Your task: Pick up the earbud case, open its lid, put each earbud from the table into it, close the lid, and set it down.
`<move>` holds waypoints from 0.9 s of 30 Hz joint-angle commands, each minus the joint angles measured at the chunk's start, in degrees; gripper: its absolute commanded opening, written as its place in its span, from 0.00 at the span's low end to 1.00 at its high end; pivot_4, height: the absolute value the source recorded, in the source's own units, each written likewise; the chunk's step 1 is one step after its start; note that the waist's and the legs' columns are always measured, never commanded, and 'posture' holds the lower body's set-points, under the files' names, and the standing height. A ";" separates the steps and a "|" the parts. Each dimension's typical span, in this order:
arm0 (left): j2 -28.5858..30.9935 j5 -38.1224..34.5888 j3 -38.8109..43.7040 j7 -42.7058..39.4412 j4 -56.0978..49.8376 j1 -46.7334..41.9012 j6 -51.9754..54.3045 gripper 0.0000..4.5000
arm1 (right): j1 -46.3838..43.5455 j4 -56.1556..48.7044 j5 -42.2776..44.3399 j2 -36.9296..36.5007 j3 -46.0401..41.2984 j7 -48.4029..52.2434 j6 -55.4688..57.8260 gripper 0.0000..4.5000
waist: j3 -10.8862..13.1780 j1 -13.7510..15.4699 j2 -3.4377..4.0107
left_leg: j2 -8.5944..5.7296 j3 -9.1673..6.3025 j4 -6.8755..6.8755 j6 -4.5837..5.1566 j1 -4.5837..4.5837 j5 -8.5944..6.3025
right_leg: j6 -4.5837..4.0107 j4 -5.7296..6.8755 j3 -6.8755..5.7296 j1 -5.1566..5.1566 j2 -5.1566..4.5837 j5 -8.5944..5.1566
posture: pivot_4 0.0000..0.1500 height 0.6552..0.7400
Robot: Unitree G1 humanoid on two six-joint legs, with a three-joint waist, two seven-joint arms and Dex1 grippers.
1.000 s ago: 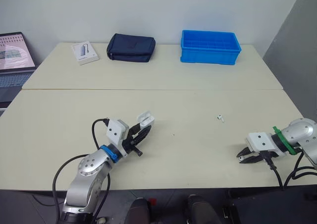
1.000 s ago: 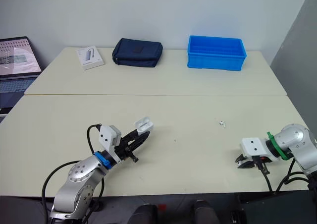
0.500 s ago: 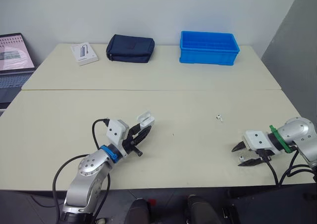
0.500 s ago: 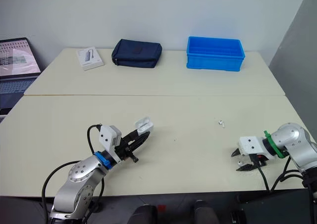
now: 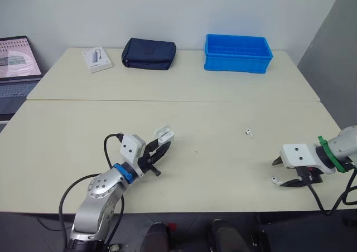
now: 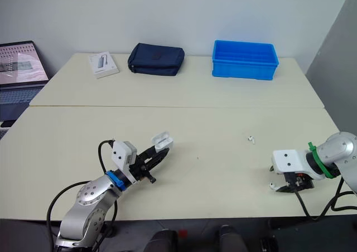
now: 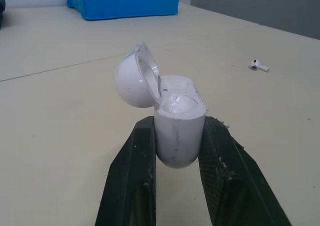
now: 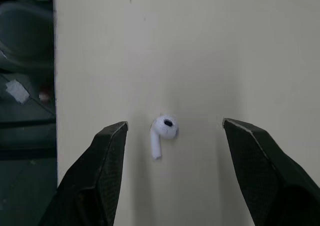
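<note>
Left wrist view shows you your left pincer clamped on the earbud case, which is held up above the desk, a little left of centre, with its lid swung open. Your right pincer has its fingers spread wide at the near right edge of the desk, straddling one earbud that lies on the surface, touching neither finger. A second earbud lies farther in, right of centre, well apart from both pincers.
</note>
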 commanded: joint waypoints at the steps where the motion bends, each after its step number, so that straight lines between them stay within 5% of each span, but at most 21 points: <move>1: -0.56 -0.78 -0.74 -0.01 -2.34 -0.18 -0.34 0.17 | -0.16 -7.53 -4.49 -0.74 0.93 -4.39 10.67 0.70 | 0.00 -0.04 0.00 | 0.00 0.02 0.01 0.00 0.00 0.00 | -0.06 0.00 0.01 -0.01 -0.02 -0.03 | 1.00 0.97; 16: -1.16 -0.36 -1.04 0.43 -2.43 0.40 -0.66 0.17 | -4.15 -6.17 -7.38 4.22 10.10 -7.46 19.85 0.70 | 0.00 -0.10 -0.01 | -0.05 -0.03 0.03 0.00 -0.14 0.00 | 0.02 -0.11 -0.07 -0.04 -0.05 0.01 | 1.00 0.97; 19: -1.22 -0.34 -0.99 0.57 -2.47 0.50 -0.72 0.17 | -3.88 -5.59 -7.29 3.88 10.65 -7.01 19.77 0.56 | 0.00 -0.10 -0.01 | -0.05 -0.04 0.04 0.00 -0.14 0.00 | 0.02 -0.11 -0.07 -0.04 -0.05 0.01 | 1.00 0.97; 25: -1.33 -0.32 -0.95 0.57 -2.18 0.37 -0.95 0.17 | -4.29 -5.57 -7.20 4.66 11.28 -7.00 20.34 0.09 | -0.04 -0.17 -0.09 | -0.05 -0.02 0.11 0.00 -0.12 0.01 | -0.10 -0.12 -0.03 0.00 -0.06 -0.03 | 1.00 0.97; 27: -1.35 -0.33 -0.94 0.50 -2.07 0.32 -1.05 0.17 | -4.46 -5.86 -6.96 4.81 11.25 -7.03 20.61 0.08 | -0.05 -0.17 -0.09 | -0.05 -0.02 0.14 -0.01 -0.12 0.01 | -0.11 -0.12 -0.02 0.01 -0.06 -0.03 | 1.00 0.97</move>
